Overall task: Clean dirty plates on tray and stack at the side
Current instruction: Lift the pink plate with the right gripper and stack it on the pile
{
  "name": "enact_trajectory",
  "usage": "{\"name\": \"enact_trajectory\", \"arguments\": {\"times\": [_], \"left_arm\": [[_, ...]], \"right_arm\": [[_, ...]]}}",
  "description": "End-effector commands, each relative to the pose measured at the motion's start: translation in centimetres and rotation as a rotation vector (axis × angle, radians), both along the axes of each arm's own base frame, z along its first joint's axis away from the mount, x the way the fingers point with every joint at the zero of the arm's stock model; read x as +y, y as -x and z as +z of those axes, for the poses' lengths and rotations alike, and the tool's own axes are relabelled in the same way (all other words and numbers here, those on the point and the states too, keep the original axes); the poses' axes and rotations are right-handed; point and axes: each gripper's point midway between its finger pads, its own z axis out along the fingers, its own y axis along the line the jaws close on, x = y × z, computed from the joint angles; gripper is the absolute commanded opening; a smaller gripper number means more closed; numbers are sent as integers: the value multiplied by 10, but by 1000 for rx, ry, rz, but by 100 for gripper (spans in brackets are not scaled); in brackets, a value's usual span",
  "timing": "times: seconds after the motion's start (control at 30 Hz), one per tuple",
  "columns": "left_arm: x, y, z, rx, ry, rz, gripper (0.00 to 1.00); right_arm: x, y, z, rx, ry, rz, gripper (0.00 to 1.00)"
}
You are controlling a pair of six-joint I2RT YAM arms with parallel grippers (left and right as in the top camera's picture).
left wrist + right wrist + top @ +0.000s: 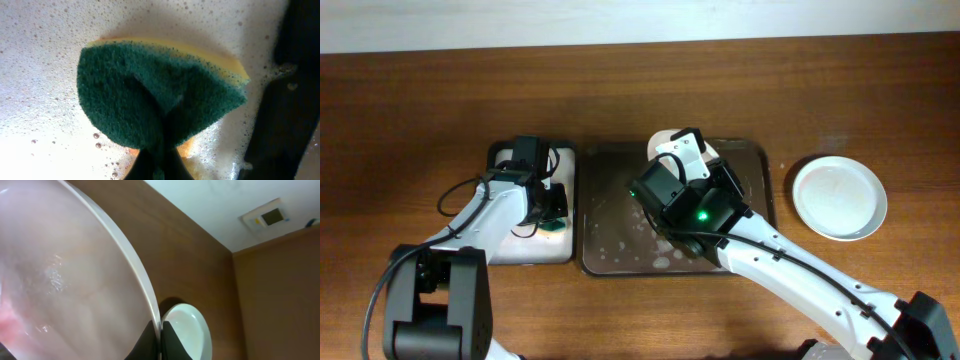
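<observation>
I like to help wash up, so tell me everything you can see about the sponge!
The sponge has a dark green scratchy side facing the left wrist camera and a yellow foam layer behind it, showing along its top edge. It looks soft and wet, and it is creased in the middle where the left gripper pinches it from above. It is at the white tray, which is full of bubbly suds; whether it touches them I cannot tell.
</observation>
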Motion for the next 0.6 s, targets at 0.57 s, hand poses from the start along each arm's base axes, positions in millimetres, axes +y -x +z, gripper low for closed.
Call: {"name": "enact_trajectory", "arguments": {"times": [0.57], "left_arm": [[-7, -19, -6, -66, 6, -139, 12]], "right_arm": [[-243, 1, -64, 145, -898, -796, 4]]}}
